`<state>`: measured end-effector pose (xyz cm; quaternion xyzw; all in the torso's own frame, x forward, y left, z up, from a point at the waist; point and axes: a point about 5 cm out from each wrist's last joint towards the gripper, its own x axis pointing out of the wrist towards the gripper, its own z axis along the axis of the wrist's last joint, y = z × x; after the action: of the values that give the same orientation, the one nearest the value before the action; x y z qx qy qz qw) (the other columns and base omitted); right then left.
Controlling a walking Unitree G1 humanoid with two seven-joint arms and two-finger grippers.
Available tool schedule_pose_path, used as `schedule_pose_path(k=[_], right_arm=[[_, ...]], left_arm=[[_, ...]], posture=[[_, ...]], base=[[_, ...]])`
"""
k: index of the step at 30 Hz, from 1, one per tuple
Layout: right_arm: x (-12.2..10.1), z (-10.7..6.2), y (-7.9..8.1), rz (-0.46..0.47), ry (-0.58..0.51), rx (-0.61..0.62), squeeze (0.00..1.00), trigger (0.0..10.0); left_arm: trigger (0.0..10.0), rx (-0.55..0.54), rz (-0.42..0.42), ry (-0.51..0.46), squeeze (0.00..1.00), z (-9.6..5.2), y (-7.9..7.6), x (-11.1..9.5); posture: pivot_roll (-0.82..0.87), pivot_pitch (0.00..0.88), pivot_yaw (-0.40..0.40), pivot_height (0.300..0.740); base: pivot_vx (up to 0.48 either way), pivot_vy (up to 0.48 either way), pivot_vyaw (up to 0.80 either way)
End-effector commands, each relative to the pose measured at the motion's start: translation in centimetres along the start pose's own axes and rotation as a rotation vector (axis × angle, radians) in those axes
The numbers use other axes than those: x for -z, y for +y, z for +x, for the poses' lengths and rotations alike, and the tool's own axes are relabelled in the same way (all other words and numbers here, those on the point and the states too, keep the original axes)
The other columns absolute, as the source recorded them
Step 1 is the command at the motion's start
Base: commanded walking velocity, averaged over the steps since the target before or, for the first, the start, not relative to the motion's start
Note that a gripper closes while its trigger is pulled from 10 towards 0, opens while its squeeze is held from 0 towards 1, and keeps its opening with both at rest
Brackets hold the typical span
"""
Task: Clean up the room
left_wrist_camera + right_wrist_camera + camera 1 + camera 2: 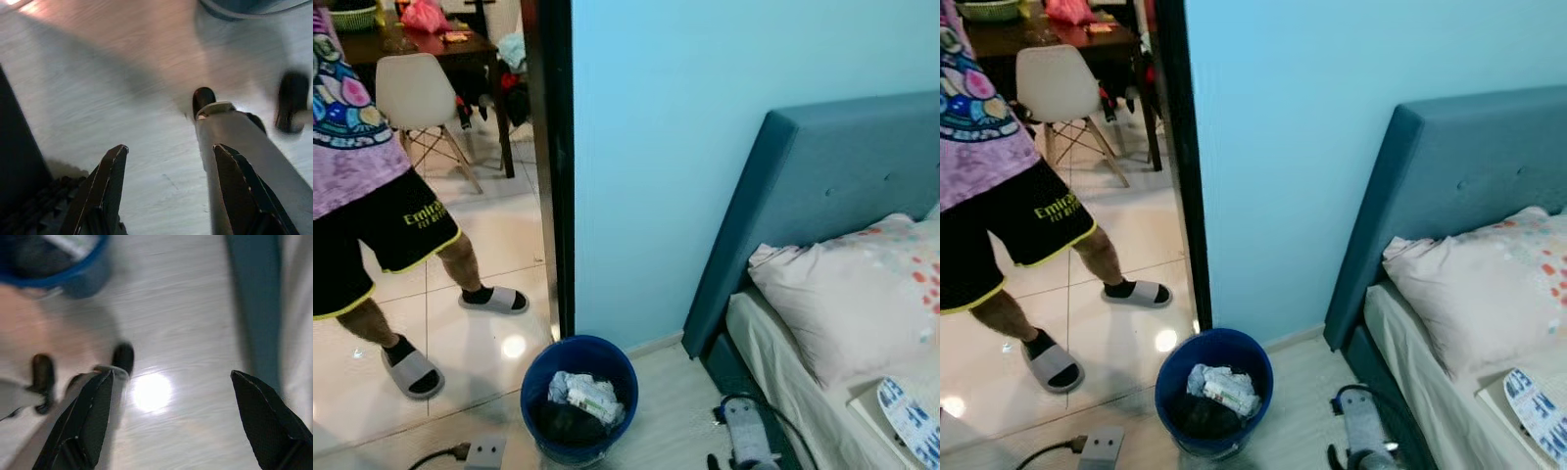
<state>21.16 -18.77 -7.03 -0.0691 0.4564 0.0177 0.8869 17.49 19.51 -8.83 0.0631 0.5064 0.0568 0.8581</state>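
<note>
Item one, the blue bin (579, 397): you find it standing on the pale floor (671, 411) at the foot of the light blue wall (705, 147), just beside the dark door frame (553, 166). It holds crumpled white wrappers (587, 395) over something dark; nothing lies loose on the floor around it.

Item two, the grippers. Your left gripper (168, 191) hangs low over the floor, its fingers (110, 186) spread apart with nothing between them. Your right gripper (171, 423) does the same, splayed wide and empty, with the bin's rim at the far edge of its view. A silver forearm (744, 436) shows at the bottom of the head view.

Item three, the step in hand: by the look of it you are between pickups, hands free, searching for the next piece of clutter. The next move likely calls for turning the head to scan, since no stray item is plain here.

Item four, edges and room. The bed (822, 392) with its teal headboard (822, 186) and pillow (862, 294) closes your right; the strip of floor between bed and bin is narrow. Your left arm (484, 452) and its cable show left of the bin. A person (372, 196) in slippers stands in the tiled doorway, with a white chair (416, 93) and dark table (421, 44) beyond.
</note>
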Motion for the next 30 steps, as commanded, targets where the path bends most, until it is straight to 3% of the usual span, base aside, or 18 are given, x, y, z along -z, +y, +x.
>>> schedule_pose_path(k=[1,5,10,21,30], right_arm=[[-0.04,-0.05,-0.84,0.003,0.004,0.023,0.0,10.0],[-0.11,-0.05,-0.96,0.021,0.002,0.031,0.0,10.0],[0.38,-0.14,-1.5,0.114,0.018,0.065,0.0,10.0],[0.19,-0.11,-1.49,0.099,0.018,0.064,0.0,10.0],[0.06,-0.11,-1.48,0.12,-0.001,0.067,0.0,10.0]], left_arm=[[10.0,0.005,0.009,0.032,0.0,-0.06,-0.01,0.81],[10.0,0.011,0.012,0.027,0.0,-0.03,-0.07,0.54],[10.0,0.025,0.017,0.029,0.0,-0.04,-0.24,0.55],[10.0,0.038,0.028,0.034,0.0,-0.06,-0.25,0.82],[10.0,0.085,0.033,0.008,0.0,-0.07,-0.56,0.53]], posture=[[-0.03,0.059,-0.044,0.74],[-0.04,0.057,-0.034,0.74],[-0.04,0.058,-0.029,0.74],[-0.04,0.059,-0.027,0.74],[-0.04,0.062,-0.026,0.74]], base=[[-0.349,0.0,0.0],[-0.346,0.0,0.0],[-0.345,0.0,-0.8],[-0.32,0.0,-0.8],[0.0,0.0,-0.78]])
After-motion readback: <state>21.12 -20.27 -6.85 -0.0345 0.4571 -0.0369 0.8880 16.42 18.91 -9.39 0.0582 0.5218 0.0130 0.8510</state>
